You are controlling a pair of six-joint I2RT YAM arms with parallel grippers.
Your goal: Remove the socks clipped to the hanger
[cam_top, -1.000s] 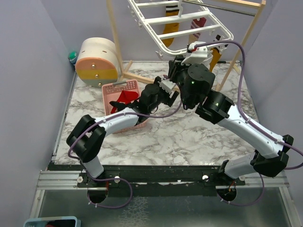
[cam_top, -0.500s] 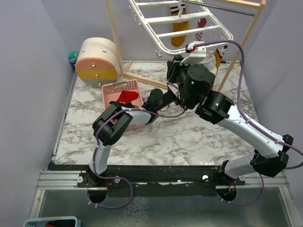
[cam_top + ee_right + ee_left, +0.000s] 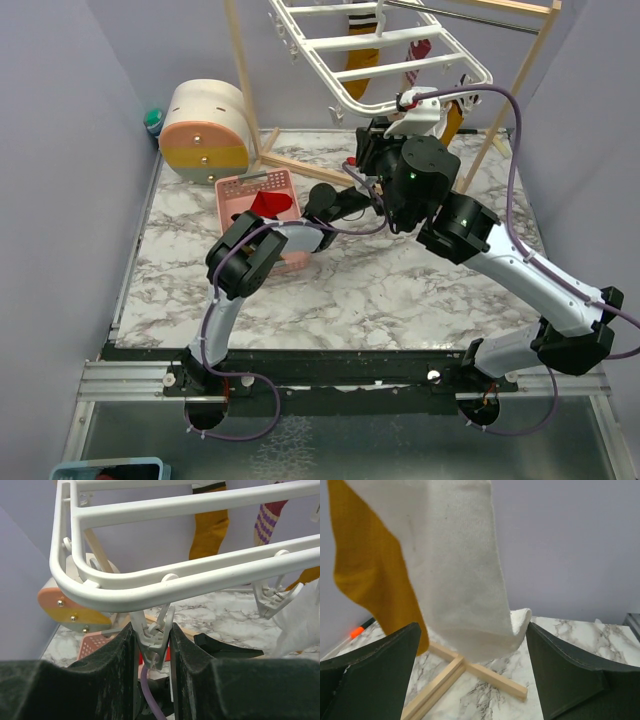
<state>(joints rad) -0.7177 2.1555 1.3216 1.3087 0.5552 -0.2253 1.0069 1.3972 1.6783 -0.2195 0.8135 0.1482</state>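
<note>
Teamwork: right gripper [image 3: 152,647] pinches a small white plastic clip [image 3: 156,627] on the white plastic drying hanger [image 3: 150,586] at 12 o'clock (steadying the frame, I guess); left gripper [image 3: 472,635] gapes wide around the white fabric sock [image 3: 455,565].

Left arm [image 3: 295,237] is folded sharply at the elbow with its forearm reaching forward; left gripper [image 3: 472,630] has its jaws spread wide. Right arm [image 3: 510,265] stretches forward and upward; right gripper [image 3: 151,640] is pinched on a clip [image 3: 156,629].
</note>
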